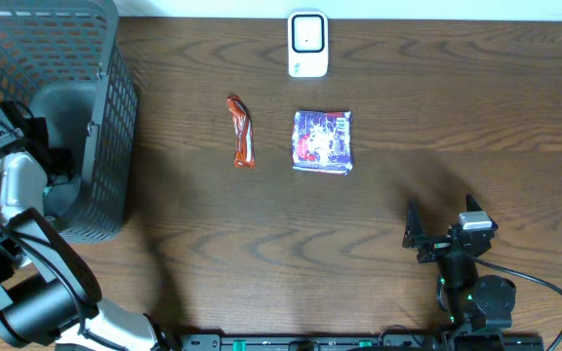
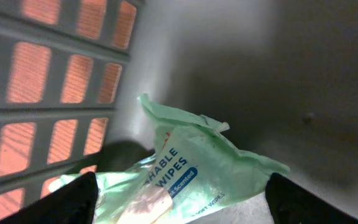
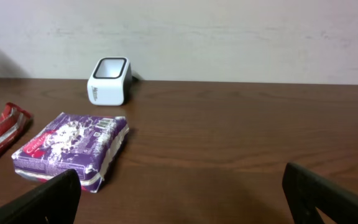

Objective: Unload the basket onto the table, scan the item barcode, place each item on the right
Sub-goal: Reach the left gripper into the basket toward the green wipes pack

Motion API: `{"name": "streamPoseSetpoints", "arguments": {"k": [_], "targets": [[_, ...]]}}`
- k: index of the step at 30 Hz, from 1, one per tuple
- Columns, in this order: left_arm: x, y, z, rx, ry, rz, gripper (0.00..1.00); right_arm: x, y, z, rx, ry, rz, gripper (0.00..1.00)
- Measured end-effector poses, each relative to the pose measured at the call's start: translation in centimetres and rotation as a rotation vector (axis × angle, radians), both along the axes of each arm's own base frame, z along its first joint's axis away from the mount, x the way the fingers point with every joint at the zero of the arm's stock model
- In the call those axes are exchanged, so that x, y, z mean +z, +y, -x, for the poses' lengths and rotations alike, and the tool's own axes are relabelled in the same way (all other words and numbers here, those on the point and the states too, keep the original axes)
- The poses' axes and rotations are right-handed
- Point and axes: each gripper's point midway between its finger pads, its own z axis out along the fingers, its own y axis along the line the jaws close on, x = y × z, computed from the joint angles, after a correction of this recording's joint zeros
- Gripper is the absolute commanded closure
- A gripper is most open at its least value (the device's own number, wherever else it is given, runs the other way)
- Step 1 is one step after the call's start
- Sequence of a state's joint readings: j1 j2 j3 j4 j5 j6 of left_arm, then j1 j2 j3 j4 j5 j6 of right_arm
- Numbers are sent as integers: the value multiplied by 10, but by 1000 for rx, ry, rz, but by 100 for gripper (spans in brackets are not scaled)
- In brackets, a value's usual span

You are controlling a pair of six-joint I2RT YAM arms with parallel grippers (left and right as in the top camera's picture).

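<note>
A green pack of wipes (image 2: 197, 168) lies on the grey floor of the basket (image 1: 105, 117). My left gripper (image 2: 180, 190) is down inside the basket with its jaws wide apart, one finger at each end of the pack; no squeeze on the pack shows. In the overhead view the left arm (image 1: 13, 171) reaches into the basket and hides the pack. The white barcode scanner (image 1: 307, 44) stands at the back middle of the table. My right gripper (image 1: 444, 226) hovers open over bare table at the front right, nothing between its fingers.
A purple packet (image 1: 322, 141) lies in the middle of the table, a red wrapped bar (image 1: 241, 132) to its left. Both also show in the right wrist view, the packet (image 3: 73, 146) and the bar (image 3: 2, 134), with the scanner (image 3: 109, 79) behind. The basket's mesh walls (image 2: 55, 81) stand close around the left gripper.
</note>
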State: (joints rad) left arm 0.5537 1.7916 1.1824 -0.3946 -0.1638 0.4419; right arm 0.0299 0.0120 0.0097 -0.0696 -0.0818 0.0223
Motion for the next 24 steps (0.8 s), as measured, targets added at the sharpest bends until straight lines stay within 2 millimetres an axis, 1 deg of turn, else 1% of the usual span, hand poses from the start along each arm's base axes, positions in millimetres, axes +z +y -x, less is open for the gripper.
{"name": "streamPoseSetpoints", "arguments": {"k": [2, 7, 8, 10, 11, 16, 19, 21, 23, 24], "targets": [[-5, 0, 0, -13, 16, 2, 17, 0, 0, 0, 0, 0, 0, 1], [-24, 3, 2, -25, 63, -2, 36, 0, 0, 0, 0, 0, 0, 1], [-27, 5, 2, -22, 70, -4, 42, 0, 0, 0, 0, 0, 0, 1], [-27, 7, 2, -24, 76, -14, 56, 0, 0, 0, 0, 0, 0, 1], [-29, 7, 3, -18, 80, -14, 65, 0, 0, 0, 0, 0, 0, 1], [-28, 12, 3, 4, 71, -29, 92, 0, 0, 0, 0, 0, 0, 1], [-24, 14, 0, 43, 31, -28, 93, 0, 0, 0, 0, 0, 0, 1], [-17, 12, -5, 52, -6, -19, 93, 0, 0, 0, 0, 0, 0, 1], [0, 8, -14, 56, -79, -15, 93, 0, 0, 0, 0, 0, 0, 1], [15, 5, -21, 56, -136, -16, 93, 0, 0, 0, 0, 0, 0, 1]]}}
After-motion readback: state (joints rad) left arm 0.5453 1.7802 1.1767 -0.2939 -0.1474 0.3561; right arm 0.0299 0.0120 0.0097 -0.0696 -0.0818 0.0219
